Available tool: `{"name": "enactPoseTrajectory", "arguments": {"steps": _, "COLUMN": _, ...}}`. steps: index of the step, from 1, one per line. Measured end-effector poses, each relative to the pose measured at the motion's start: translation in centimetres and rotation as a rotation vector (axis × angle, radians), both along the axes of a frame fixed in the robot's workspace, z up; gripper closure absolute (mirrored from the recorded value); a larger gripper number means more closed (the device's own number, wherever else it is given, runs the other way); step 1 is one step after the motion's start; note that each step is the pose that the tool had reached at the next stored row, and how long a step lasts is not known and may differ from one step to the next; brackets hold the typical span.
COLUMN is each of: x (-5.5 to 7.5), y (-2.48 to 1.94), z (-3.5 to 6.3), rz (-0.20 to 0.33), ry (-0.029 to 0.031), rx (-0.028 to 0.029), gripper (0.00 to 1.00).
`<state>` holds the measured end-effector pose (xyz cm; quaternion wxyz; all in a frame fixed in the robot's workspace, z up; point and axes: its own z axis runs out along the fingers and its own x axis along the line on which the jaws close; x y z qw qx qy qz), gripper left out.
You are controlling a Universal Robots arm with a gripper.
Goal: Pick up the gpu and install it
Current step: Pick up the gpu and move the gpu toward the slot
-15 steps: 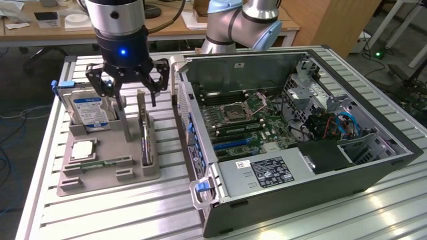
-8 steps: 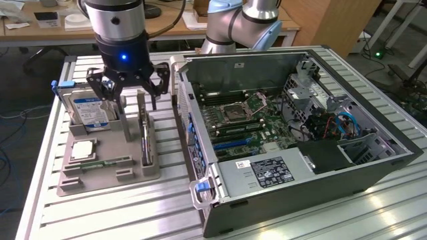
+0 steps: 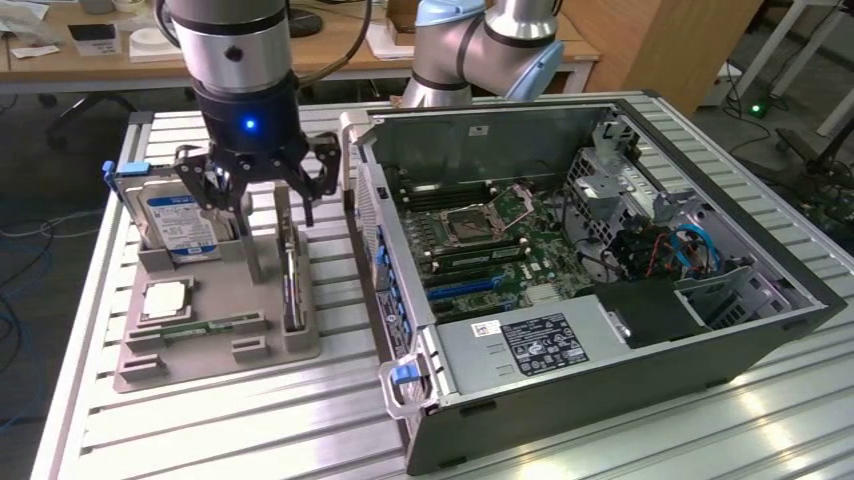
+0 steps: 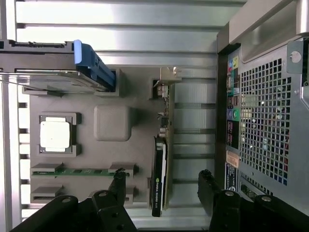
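Black hand [image 3: 267,205] wide open, empty, over gpu [image 4: 158,188]

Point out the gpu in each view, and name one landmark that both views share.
Exterior view: the gpu stands on edge in the grey holder, on the side nearest the computer case.
Wrist view: the gpu stands on edge in the same holder slot, next to the computer case.
Shared landmark: the silver CPU chip, lying flat in the holder.

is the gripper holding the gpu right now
No, the open gripper straddles the gpu with a clear gap on both sides, touching nothing.
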<state>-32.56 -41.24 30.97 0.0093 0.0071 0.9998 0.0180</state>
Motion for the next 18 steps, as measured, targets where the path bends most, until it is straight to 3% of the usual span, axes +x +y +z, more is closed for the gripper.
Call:
{"name": "enactPoseTrajectory", "arguments": {"steps": 8, "x": 0.0, "y": -0.04, "z": -0.44, "rz": 0.0, "ry": 0.0, "rx": 0.0001, "gripper": 0.29}}
{"name": "enactPoseTrajectory", "arguments": {"steps": 13, "x": 0.0, "y": -0.42, "z": -0.89, "rz": 0.0, "ry": -0.0002, "rx": 0.0001, "gripper": 0.29}}
{"name": "enactPoseTrajectory", "arguments": {"steps": 18, "x": 0.0, "y": -0.49, "z": -1.38, "rz": -0.001, "ry": 0.0, "rx": 0.0, "gripper": 0.29}}
